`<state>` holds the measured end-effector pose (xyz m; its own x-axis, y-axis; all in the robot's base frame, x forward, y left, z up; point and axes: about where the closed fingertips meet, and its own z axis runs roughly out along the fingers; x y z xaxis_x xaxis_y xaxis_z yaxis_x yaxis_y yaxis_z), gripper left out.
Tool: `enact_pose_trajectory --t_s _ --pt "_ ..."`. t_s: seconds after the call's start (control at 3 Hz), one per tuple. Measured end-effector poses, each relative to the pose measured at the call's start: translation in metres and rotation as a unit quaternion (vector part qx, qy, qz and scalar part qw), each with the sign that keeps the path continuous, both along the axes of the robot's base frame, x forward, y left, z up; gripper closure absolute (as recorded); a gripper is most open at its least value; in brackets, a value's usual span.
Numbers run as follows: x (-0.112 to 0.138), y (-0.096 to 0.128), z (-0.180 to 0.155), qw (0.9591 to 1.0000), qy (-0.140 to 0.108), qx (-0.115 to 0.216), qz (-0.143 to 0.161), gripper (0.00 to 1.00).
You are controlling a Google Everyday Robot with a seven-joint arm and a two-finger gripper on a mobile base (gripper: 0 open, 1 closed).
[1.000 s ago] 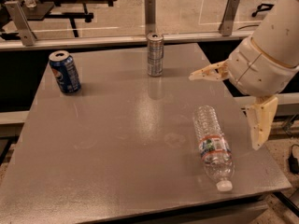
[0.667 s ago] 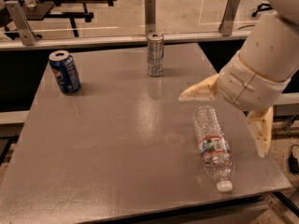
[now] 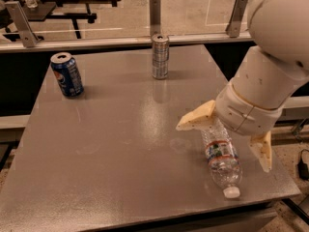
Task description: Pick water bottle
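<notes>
Cream gripper (image 3: 223, 148) lower, astride water bottle (image 3: 225, 169)

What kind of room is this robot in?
Probably a robot testing lab: a gray table, a clear guard panel behind it, and the gripper over the water bottle, jaws open.

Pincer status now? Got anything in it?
Pincer: open, holding nothing, spread over the water bottle that lies on its side.
</notes>
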<state>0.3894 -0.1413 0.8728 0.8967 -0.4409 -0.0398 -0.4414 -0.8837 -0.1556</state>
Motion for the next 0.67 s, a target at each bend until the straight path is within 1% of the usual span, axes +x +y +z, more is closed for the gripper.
enact_pose_trajectory --t_s 0.33,0.67 --pt "0.001 0.0071 -0.0112 0.9998 0.0 -0.001 0.019 0.0" --pt "0.0053 0.0147 -0.0208 0.9993 0.006 -0.012 0.035 0.0"
